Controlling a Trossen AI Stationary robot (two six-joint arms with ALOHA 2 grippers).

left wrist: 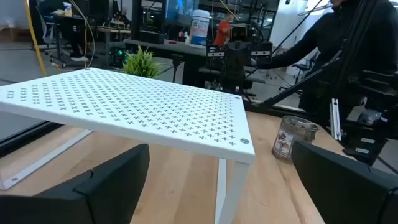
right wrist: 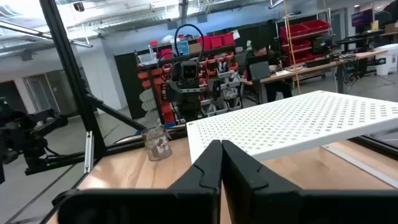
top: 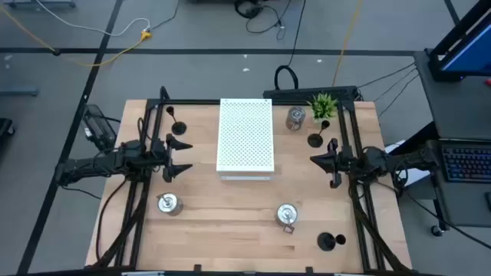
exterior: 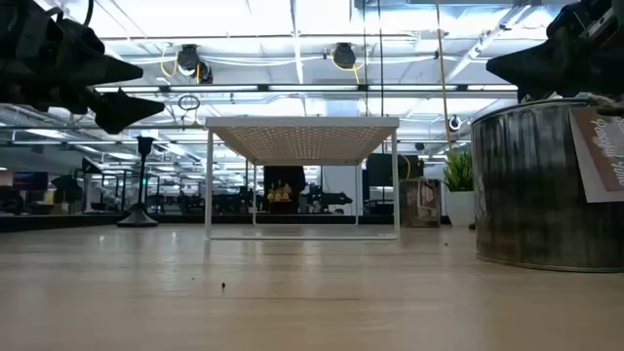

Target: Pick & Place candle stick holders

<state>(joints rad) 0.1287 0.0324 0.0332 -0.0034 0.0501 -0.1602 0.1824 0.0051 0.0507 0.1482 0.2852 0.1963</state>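
Two silver candle stick holders stand on the wooden table: one near left point(top: 167, 203) and one near centre point(top: 286, 215); a glass jar stands far right point(top: 295, 117). Black holders stand at the far left point(top: 178, 127), right of the board point(top: 314, 139) and at the near right point(top: 330, 241). My left gripper point(top: 182, 158) hovers open left of the white board, touching nothing; its fingers also show wide apart in the left wrist view point(left wrist: 217, 186). My right gripper point(top: 315, 159) hovers shut and empty right of the board, as the right wrist view point(right wrist: 221, 158) shows.
The white perforated board point(top: 245, 136) stands on legs in the table's middle, between the two grippers. A green plant point(top: 323, 106) stands at the far right corner. In the low view the near centre silver holder point(exterior: 536, 185) looms large at the right.
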